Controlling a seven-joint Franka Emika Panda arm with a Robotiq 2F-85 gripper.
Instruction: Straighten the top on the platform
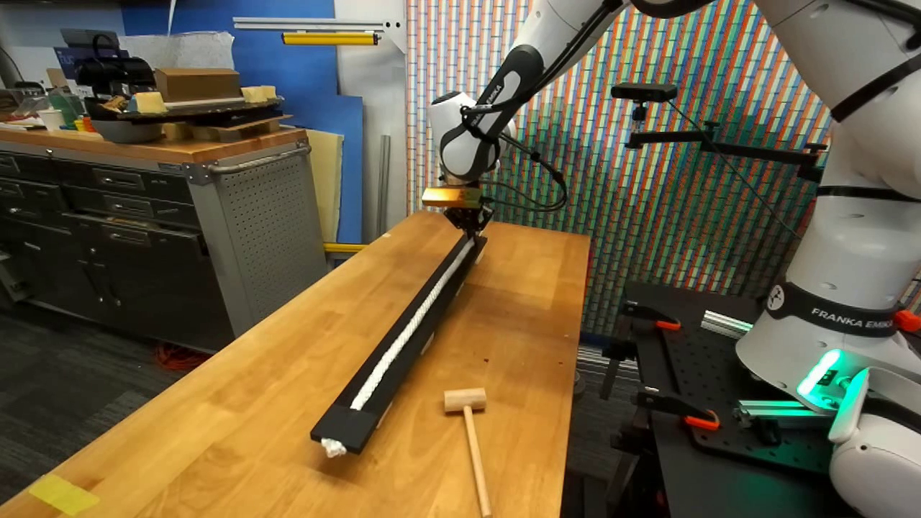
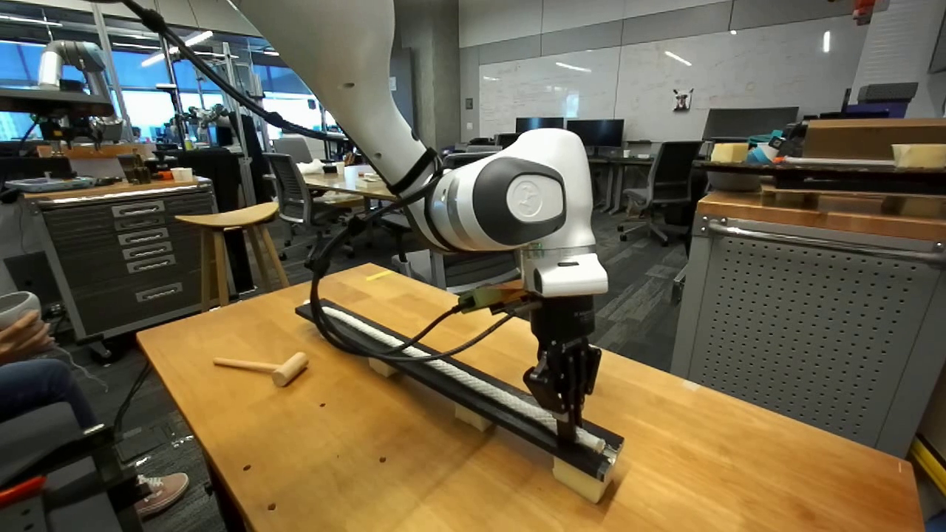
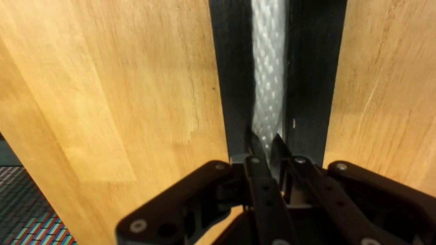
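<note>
The top is a white braided cord (image 1: 416,321) lying nearly straight along the groove of the platform, a long black bar (image 1: 349,426). In an exterior view the cord (image 2: 488,390) runs the bar's (image 2: 443,388) length, and its end sticks out just past my fingers. My gripper (image 1: 470,232) points down at the bar's far end; it also shows in an exterior view (image 2: 569,428). In the wrist view the fingertips (image 3: 265,139) press on both sides of the cord (image 3: 269,61), which narrows between them, in the groove. The cord behind the fingers is hidden there.
The bar rests on pale blocks (image 2: 582,479) on the wooden table (image 1: 518,324). A wooden mallet (image 1: 465,400) lies beside the bar. A metal cart (image 2: 813,325) stands past the table edge. My arm's cables (image 2: 421,355) hang over the bar. A person's hand (image 2: 26,336) shows.
</note>
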